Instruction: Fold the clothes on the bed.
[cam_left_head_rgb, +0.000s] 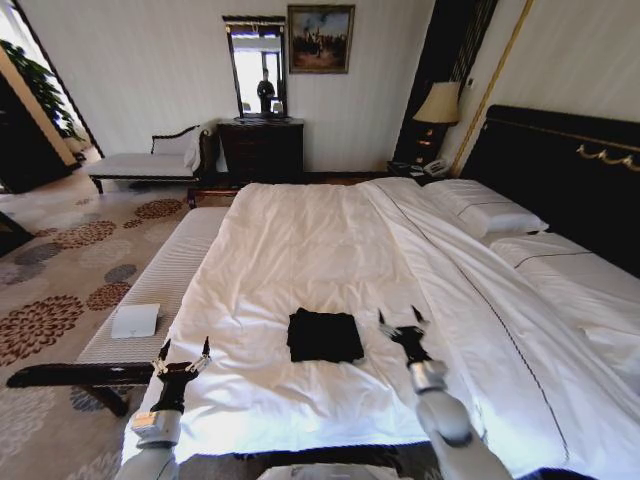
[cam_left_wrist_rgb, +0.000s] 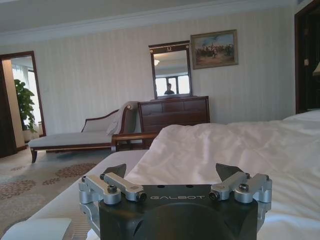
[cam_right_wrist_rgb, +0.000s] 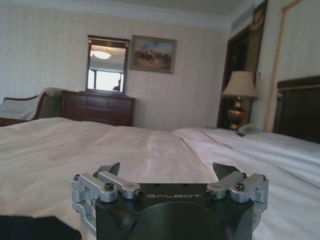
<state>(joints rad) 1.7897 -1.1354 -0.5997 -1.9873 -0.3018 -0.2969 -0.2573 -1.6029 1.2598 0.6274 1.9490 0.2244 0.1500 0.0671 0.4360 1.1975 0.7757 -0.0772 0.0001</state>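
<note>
— Both hands first: where are they?
— Left hand (cam_left_head_rgb: 181, 352) hovers over the bed's (cam_left_head_rgb: 300, 250) near corner, fingers spread; right hand (cam_left_head_rgb: 402, 322) likewise spread, just right of the black T-shirt (cam_left_head_rgb: 324, 336).
— And the shirt?
— Folded into a compact rectangle, lying on the white duvet between them.

You see the bed (cam_left_head_rgb: 300, 250) filling the middle and right of the head view, its white duvet wrinkled toward the lower edge. The black T-shirt (cam_left_head_rgb: 324, 335) lies folded into a compact rectangle on the duvet, at lower centre of the frame. White pillows (cam_left_head_rgb: 485, 212) rest at the right, against the dark headboard (cam_left_head_rgb: 560, 165). At lower left, beside the bed, a striped bench (cam_left_head_rgb: 165, 275) carries a small white folded item (cam_left_head_rgb: 135, 320).
</note>
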